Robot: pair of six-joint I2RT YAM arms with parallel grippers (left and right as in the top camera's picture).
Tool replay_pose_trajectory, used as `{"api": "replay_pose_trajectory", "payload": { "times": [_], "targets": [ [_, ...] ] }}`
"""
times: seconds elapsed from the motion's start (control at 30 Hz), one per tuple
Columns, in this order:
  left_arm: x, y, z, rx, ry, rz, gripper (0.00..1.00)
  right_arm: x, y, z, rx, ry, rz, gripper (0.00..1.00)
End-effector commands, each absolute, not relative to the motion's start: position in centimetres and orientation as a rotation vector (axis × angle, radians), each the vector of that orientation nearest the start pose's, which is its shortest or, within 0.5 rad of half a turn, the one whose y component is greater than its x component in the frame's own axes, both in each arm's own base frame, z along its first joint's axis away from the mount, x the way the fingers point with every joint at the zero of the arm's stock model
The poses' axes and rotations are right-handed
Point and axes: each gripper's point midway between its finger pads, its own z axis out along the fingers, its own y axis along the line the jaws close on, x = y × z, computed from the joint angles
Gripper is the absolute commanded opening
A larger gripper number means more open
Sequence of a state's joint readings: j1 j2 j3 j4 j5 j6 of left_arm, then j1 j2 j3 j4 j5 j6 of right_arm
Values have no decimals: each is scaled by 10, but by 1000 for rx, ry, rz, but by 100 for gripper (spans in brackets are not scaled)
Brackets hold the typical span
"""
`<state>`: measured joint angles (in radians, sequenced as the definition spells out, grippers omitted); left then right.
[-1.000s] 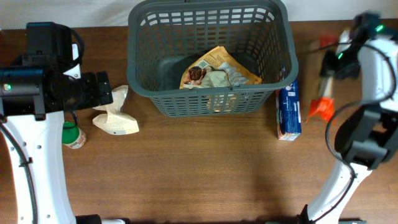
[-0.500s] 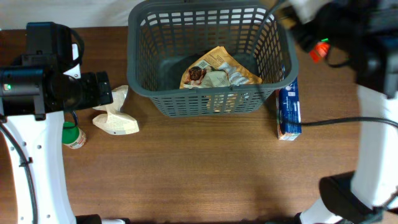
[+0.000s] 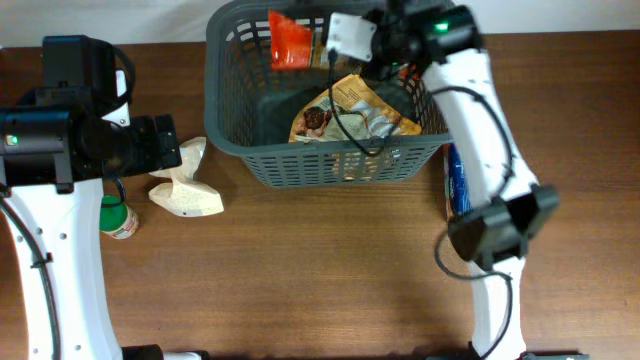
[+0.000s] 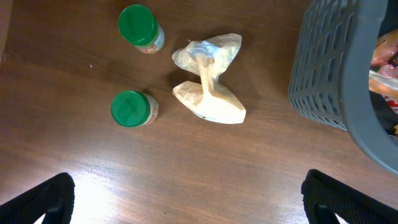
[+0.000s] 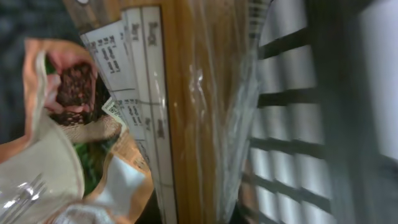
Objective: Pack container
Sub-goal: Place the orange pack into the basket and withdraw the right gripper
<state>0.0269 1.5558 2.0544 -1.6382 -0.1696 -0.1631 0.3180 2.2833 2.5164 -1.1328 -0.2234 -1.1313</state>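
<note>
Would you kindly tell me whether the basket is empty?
Not empty: a crumpled snack bag lies on the floor of the basket, visible through its open top.

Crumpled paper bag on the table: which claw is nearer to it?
Left. The left claw is beside the bag; the right claw is over the basket, holding an orange packet.

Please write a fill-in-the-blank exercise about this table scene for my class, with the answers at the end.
The left wrist view shows ___ jars on the table. Their lids are ___. The right gripper holds the orange packet; the left gripper holds ___. The printed snack bag lies ___ the container.
Missing words: two, green, nothing, inside.
</note>
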Motion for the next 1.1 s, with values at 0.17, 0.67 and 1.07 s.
{"api": "replay_pose_trajectory", "payload": {
  "times": [0.17, 0.67, 1.07],
  "targets": [
    [303, 39, 325, -313, 2682, 195, 99, 541, 227, 195, -1619, 1872, 32, 23],
    [303, 39, 325, -313, 2682, 195, 99, 475, 133, 432, -685, 1987, 98, 99],
    [303, 39, 325, -313, 2682, 195, 99, 444, -153, 368, 548, 2278, 263, 99]
  ]
}}
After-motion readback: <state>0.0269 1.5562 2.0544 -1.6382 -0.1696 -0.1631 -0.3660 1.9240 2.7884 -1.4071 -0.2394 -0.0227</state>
